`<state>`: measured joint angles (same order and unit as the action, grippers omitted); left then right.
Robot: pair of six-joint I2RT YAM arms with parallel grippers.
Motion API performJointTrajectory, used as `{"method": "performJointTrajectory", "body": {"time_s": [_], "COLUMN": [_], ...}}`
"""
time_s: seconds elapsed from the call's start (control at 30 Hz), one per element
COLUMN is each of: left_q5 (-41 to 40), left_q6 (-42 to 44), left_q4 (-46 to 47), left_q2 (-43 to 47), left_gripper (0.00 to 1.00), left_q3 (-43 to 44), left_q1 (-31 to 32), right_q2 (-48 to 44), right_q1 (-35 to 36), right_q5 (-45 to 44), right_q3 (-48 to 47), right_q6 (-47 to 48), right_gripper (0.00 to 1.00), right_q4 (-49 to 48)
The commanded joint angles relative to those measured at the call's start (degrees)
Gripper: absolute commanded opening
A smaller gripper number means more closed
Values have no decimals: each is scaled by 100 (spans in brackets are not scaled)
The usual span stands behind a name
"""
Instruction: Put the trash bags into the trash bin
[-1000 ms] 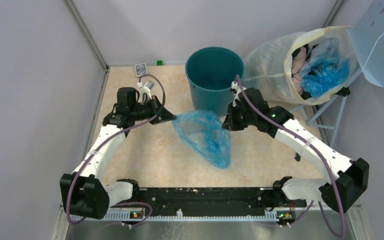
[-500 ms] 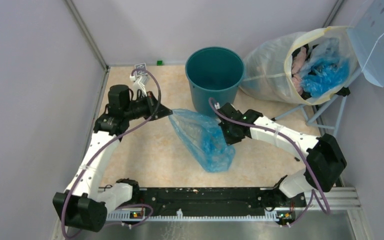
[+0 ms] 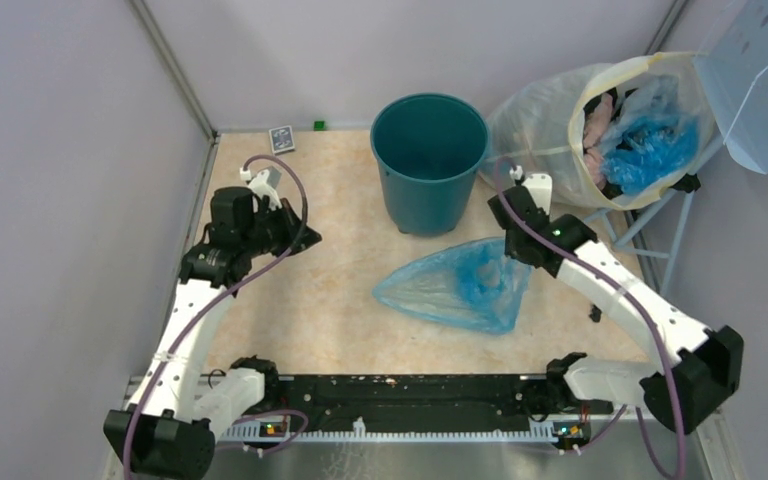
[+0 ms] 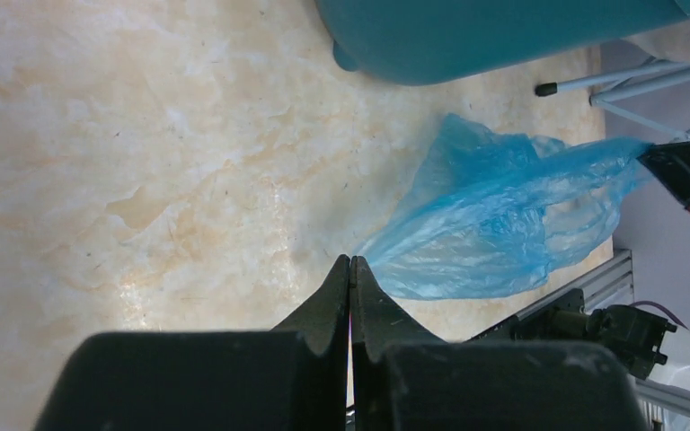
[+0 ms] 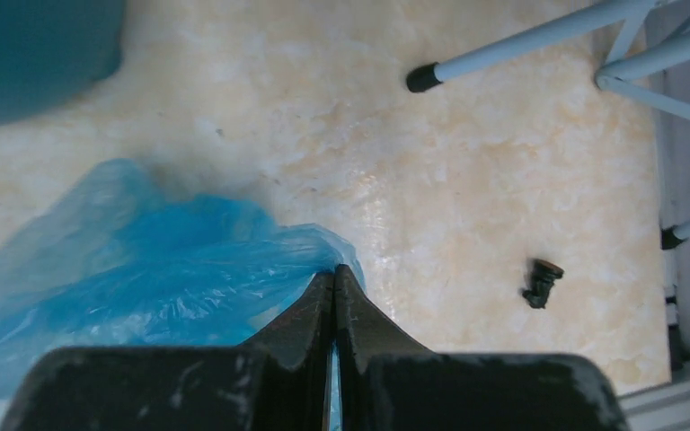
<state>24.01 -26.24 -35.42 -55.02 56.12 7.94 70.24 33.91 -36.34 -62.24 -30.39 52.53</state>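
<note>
The light-blue trash bag (image 3: 460, 290) lies spread on the table in front of the dark-teal trash bin (image 3: 430, 160), which stands upright and looks empty. My right gripper (image 3: 527, 260) is shut on the bag's upper right corner. In the right wrist view the closed jaws (image 5: 335, 269) pinch the plastic (image 5: 144, 278), with the bin's wall (image 5: 36, 54) at top left. My left gripper (image 3: 313, 238) is shut and empty, well left of the bag. The left wrist view shows its tips (image 4: 350, 260) together, with the bag (image 4: 503, 224) and bin (image 4: 503, 36) beyond.
A cloudy-white sack (image 3: 545, 130) with a cream rim leans at back right, holding blue plastic and cloth. A pale-blue perforated panel (image 3: 765, 80) on metal legs (image 3: 650, 230) stands beside it. A small black part (image 5: 539, 281) lies on the table. A card (image 3: 281, 138) lies at back left.
My left gripper has let go of the bag and drawn back to the left. My right gripper has swung right, dragging the bag to the right front of the bin.
</note>
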Motion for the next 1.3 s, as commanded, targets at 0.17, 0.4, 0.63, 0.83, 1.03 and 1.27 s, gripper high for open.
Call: {"method": "performJointTrajectory", "body": {"time_s": [0.17,0.4,0.63,0.83,1.03,1.27], "left_q5": [1893,1875,2046,2386,2613,3043], "left_q6": [-50,678,1202,1700,2081,2190], "left_q4": [1667,2976,3666,3728,3695,3406], "left_q2": [-540,-746,-946,-1595,-2021,-2432], "left_gripper": [37,59,78,82,78,76], "left_q3": [-371,-677,-469,-120,-2,92], "left_q1": [361,1336,1630,2068,2448,2844], "right_q2": [-1116,-1397,-1524,-1143,-1038,-922], "right_q1": [-8,-7,-12,-7,-3,-10], "right_q5": [2057,4138,6024,6856,6960,6832], "right_q3": [253,454,342,27,-145,-166], "right_q6": [845,1725,2207,2544,2736,2843], "right_gripper": [0,0,0,0,0,0], "right_q4": [-1195,-1798,-2191,-1814,-1658,-1580]}}
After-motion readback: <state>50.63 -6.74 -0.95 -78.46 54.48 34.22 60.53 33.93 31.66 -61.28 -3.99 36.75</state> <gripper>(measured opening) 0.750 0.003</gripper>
